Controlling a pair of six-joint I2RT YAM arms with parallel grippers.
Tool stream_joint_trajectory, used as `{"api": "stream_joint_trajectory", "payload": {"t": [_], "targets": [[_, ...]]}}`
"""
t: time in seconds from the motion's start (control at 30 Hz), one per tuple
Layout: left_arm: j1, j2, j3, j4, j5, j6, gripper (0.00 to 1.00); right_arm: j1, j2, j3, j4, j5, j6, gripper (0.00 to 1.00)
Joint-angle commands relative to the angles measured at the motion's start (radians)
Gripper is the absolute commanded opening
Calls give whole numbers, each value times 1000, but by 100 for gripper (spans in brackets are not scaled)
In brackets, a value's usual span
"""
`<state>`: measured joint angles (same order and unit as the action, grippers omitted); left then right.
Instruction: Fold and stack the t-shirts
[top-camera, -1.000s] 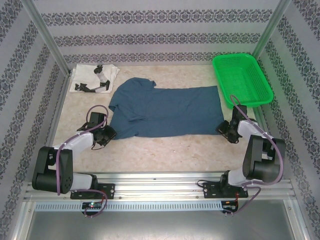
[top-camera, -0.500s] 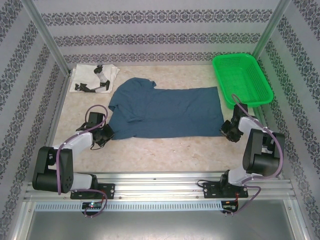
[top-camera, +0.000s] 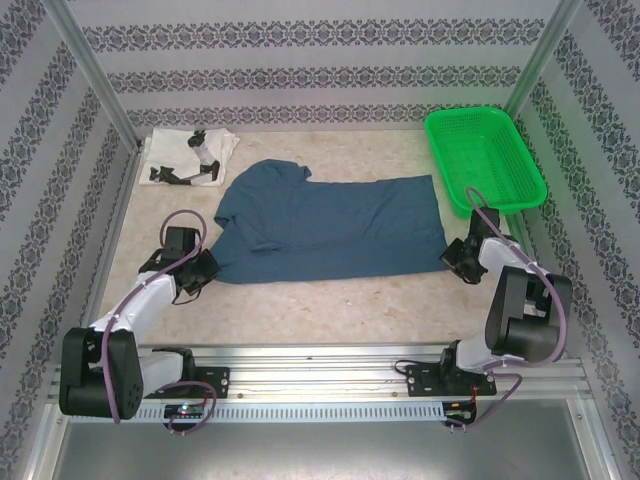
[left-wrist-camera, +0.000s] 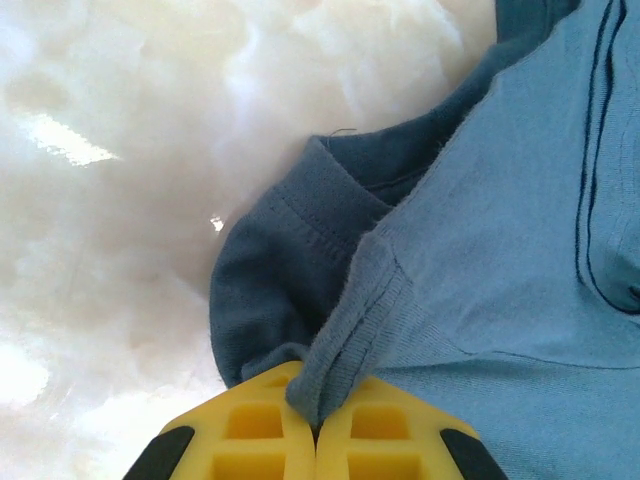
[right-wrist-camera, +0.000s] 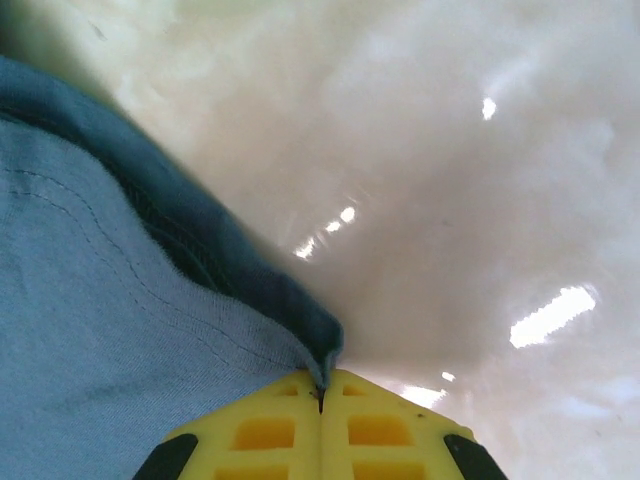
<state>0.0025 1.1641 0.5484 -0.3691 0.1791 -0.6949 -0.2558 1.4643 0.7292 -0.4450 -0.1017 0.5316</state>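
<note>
Because each gripper was pinching only a thin edge of cloth, the main danger at this moment was a slip. The blue shirt (top-camera: 330, 225) lay spread flat in the middle of the table (top-camera: 330, 300), its long side running from left to right. The left gripper (left-wrist-camera: 315, 420) had its yellow fingers (left-wrist-camera: 255, 430) closed on a ribbed hem at the shirt's near left corner, beside the sleeve. The right gripper (right-wrist-camera: 320, 395) had its fingers closed on the very tip of the hem at the near right corner. In my judgement the right hold was the weaker one, since so little cloth sat between the pads, and a quick lift could pull it free. If one corner escaped, the fold would come out crooked. If the two arms did not rise together, the cloth could stretch or bunch. The folded white shirt (top-camera: 185, 158) lay at the far left corner of the table and the green basket (top-camera: 485, 160) at the far right corner. A fold carried too far could drag cloth onto the white shirt.
</note>
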Motion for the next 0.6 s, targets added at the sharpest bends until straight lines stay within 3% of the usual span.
{"api": "stream_joint_trajectory", "payload": {"t": [0.0,0.07,0.17,0.23,0.43,0.57], "targets": [[19,-18,-40,-59,-54,14,0,-19,-37,-34,-36,54,-6,6],[19,-5,-36,-62,-62,14,2,-19,-48,-40,-41,49,-4,23],[20,3,-11,-89,-69,16,45,-19,-67,-31,-59,33,-3,39],[20,-28,22,-140,-89,16,56,-16,-100,-22,-76,23,-3,43],[16,-187,201,-336,-126,25,68,23,-248,36,-166,-10,-16,53],[-74,-155,320,-367,-138,56,71,93,-320,77,-197,-26,-14,58]]}}
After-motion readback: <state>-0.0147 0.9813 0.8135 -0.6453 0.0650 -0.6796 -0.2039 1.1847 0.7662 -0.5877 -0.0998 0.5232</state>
